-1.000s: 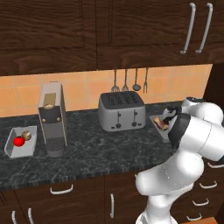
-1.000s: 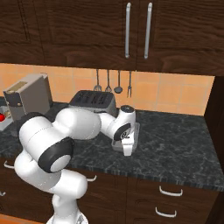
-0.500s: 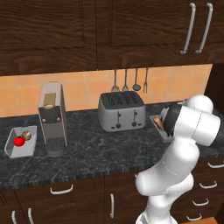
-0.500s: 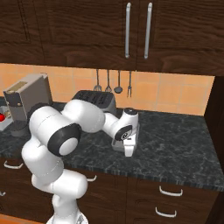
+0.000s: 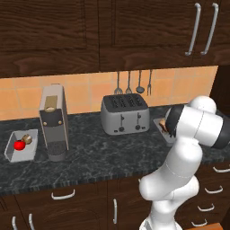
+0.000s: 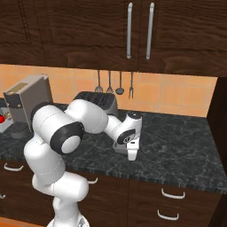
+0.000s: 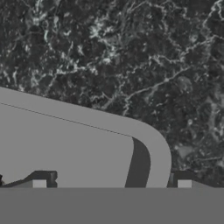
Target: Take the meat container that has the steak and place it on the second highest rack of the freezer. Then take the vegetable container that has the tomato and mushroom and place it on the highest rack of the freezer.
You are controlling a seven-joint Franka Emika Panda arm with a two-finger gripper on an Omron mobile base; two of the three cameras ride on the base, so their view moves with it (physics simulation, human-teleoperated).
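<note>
Gripper straddles meat container rim, jaws apart, steak inside; shallow corner bite may slip on lifting

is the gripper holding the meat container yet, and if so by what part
Cannot be told. The gripper is down at the meat container, one fingertip inside its rim and one outside, but contact is hidden.

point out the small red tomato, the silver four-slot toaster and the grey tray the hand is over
small red tomato (image 5: 18, 145), left base view, its round front.
silver four-slot toaster (image 5: 125, 114), left base view, its front face.
grey tray (image 7: 87, 153), hand view, its flat floor near the rounded corner.
</note>
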